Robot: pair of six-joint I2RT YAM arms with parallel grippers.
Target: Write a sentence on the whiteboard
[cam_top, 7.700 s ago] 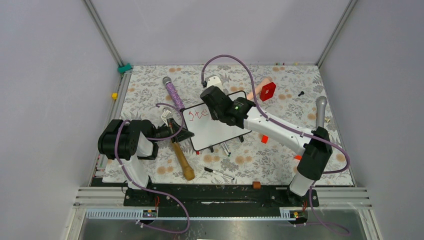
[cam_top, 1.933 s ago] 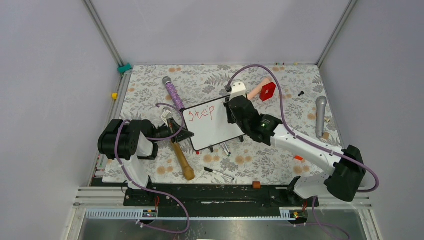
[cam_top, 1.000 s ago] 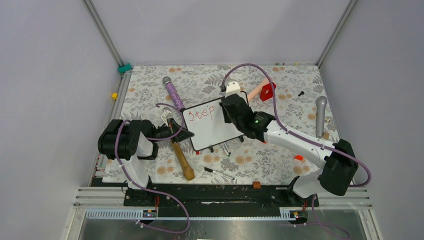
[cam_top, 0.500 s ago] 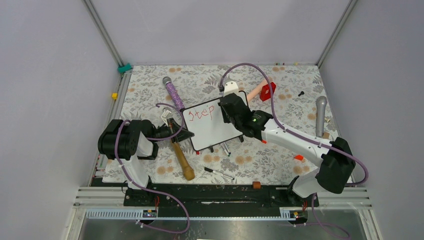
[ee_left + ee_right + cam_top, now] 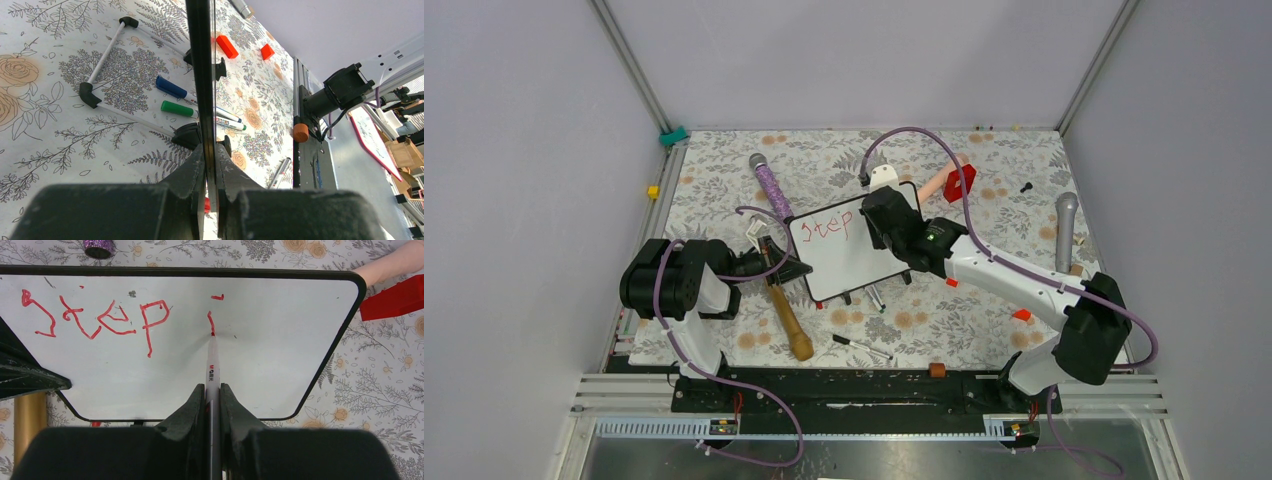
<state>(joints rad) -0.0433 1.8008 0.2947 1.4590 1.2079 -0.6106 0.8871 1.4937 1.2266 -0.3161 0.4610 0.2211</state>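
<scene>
Right gripper (image 5: 212, 388): I see it closed tight on a marker (image 5: 212, 367), its fingers nearly meeting around the barrel.
Marker tip: pressed on the whiteboard (image 5: 280, 340) straight ahead of this gripper, at the foot of a short red stroke with a small dash above it.
Sentence (image 5: 95, 320): I read "step" in red, ahead and to the left of the right gripper, along the board's far edge.
Left gripper (image 5: 210, 150): clamped on the whiteboard's edge, with the black frame running up between its fingers.
Board position: its black feet are on the counter (image 5: 724, 180), between the two grippers.
Beneath the board: a blue pen (image 5: 172, 87) and a green pen (image 5: 177, 108), beyond the left gripper.
</scene>
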